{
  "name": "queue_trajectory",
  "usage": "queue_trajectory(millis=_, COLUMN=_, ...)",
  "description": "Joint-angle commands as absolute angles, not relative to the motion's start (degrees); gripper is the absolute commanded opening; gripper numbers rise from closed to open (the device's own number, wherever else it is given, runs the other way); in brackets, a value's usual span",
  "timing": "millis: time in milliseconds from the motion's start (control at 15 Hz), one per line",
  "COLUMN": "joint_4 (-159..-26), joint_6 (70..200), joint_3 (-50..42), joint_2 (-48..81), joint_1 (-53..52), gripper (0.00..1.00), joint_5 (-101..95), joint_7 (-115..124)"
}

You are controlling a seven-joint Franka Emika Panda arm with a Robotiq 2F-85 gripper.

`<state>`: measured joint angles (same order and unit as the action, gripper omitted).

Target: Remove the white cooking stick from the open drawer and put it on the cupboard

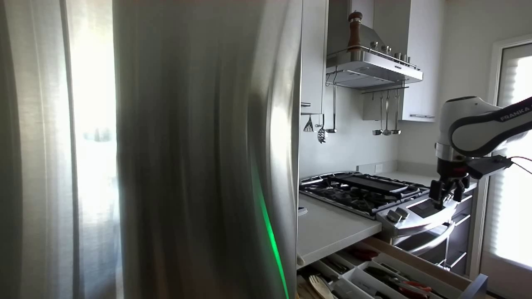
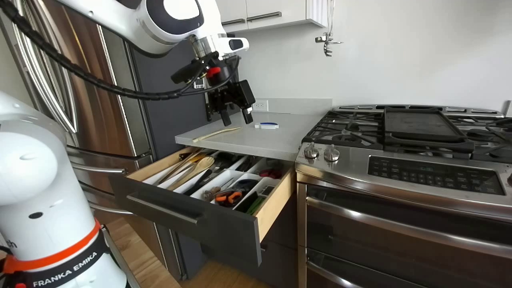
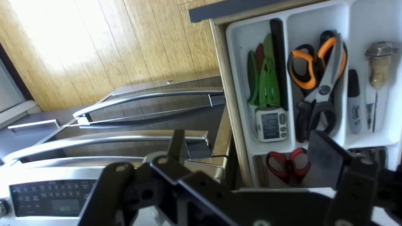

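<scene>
- The pale cooking stick (image 2: 216, 133), apparently the task's own, is lying on the table (image 2: 260, 140), one end reaching close to the front edge above the open drawer (image 2: 216, 228).
- The jaws are standing wide, holding nothing, higher than the drawer.
- Swinging low, they could be nudging the stick over that edge, with the drawer catching it.

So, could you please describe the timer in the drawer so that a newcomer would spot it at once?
Beside the stove is an open drawer holding a white tray. In the tray compartment nearest the stove, the white timer lies next to green items. Its digital display sets it apart from them.
</scene>
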<state>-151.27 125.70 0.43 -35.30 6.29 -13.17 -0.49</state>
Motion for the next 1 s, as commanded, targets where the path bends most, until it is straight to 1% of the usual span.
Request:
queue_trajectory(millis=0, joint_4=-146.4, joint_6=120.9, joint_3=6.2, joint_2=-32.4, joint_1=1.7, gripper=1.0, joint_5=-10.5, joint_7=5.2)
queue_trajectory(millis=267, joint_4=-141.5, joint_6=115.0, joint_3=12.7, joint_2=-28.9, joint_1=-4.7, gripper=1.0, joint_5=-8.0, joint_7=8.0)
queue_trajectory(millis=467, joint_4=-139.8, joint_6=115.8, joint_3=16.7, joint_2=-25.6, joint_1=-8.4, gripper=1.0, joint_5=-9.9, joint_7=7.4)
queue_trajectory(millis=533, joint_4=-139.2, joint_6=115.9, joint_3=16.9, joint_2=-24.9, joint_1=-9.4, gripper=1.0, joint_5=-9.7, joint_7=6.4)
queue_trajectory(millis=600, joint_4=-141.1, joint_6=116.5, joint_3=15.7, joint_2=-27.6, joint_1=-8.9, gripper=1.0, joint_5=-9.3, joint_7=7.4)
queue_trajectory(millis=933, joint_4=-140.7, joint_6=116.5, joint_3=15.4, joint_2=-27.0, joint_1=-9.4, gripper=1.0, joint_5=-9.2, joint_7=7.7)
